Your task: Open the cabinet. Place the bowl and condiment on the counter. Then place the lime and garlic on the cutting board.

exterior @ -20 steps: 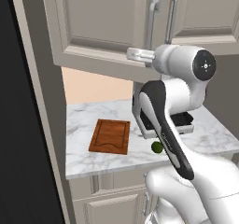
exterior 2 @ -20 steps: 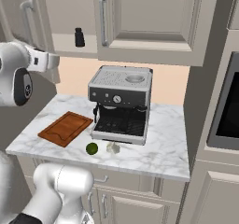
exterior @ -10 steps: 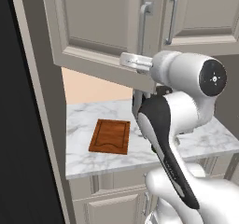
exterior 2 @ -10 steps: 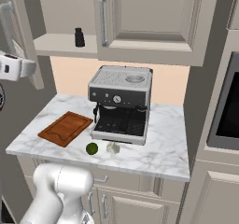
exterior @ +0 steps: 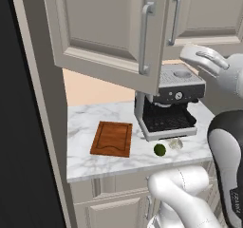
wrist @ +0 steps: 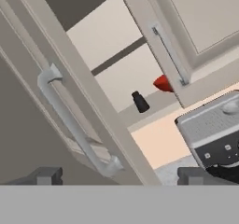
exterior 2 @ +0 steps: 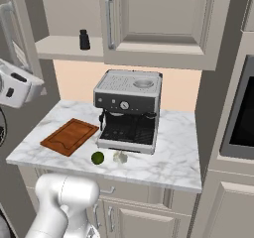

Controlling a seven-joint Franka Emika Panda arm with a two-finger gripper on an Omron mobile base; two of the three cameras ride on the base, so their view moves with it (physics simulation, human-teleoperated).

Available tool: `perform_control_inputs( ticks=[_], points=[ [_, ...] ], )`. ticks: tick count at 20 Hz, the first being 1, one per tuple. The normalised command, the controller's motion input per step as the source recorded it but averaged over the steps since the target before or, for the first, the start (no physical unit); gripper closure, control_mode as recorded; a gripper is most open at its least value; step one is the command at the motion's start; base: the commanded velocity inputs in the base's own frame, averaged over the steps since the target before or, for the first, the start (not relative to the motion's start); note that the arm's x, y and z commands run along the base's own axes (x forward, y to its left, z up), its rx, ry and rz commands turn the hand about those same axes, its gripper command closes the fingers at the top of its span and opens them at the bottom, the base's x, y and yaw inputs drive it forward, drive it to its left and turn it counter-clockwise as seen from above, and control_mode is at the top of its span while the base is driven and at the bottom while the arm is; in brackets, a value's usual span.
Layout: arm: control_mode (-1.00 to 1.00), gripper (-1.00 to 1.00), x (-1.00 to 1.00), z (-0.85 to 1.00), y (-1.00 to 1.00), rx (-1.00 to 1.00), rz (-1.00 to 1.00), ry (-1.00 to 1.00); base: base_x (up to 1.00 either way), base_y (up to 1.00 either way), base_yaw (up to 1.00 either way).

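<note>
The gripper (wrist: pixel 116 176) stood open, its two finger tips wide apart and holding nothing, just beside the silver handle (wrist: pixel 74 125) of the swung-out left door of the cabinet (exterior 2: pixel 59 46). Behind that door, on the bottom shelf, the condiment (wrist: pixel 140 101) stood upright, and the bowl (wrist: pixel 163 83) was partly hidden by the closed right door. Below, on the counter (exterior 2: pixel 168 162), the coffee machine (exterior 2: pixel 130 110) stood. In front of it the lime (exterior 2: pixel 97 157) and the garlic (exterior 2: pixel 120 157) lay near each other. The cutting board (exterior 2: pixel 70 136) lay to their left with nothing on it.
</note>
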Motion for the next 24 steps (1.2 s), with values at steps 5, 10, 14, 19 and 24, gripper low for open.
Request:
perform_control_inputs(
  ticks=[5,10,14,19,24],
  points=[
    [-1.00,-1.00,-0.19,0.14,-0.64,0.17,0.00,0.05,0.00,0.00,0.00],
    [-1.00,-1.00,0.00,0.00,-0.36,0.09,0.00,0.10,0.00,0.00,0.00],
    [-1.00,-1.00,0.09,0.00,-0.05,0.12,0.00,0.18,0.00,0.00,0.00],
    [-1.00,-1.00,0.42,-0.19,0.22,0.25,0.03,0.13,0.00,0.00,0.00],
    [-1.00,-1.00,0.73,-0.57,0.66,0.27,0.08,0.03,0.00,0.00,0.00]
  ],
)
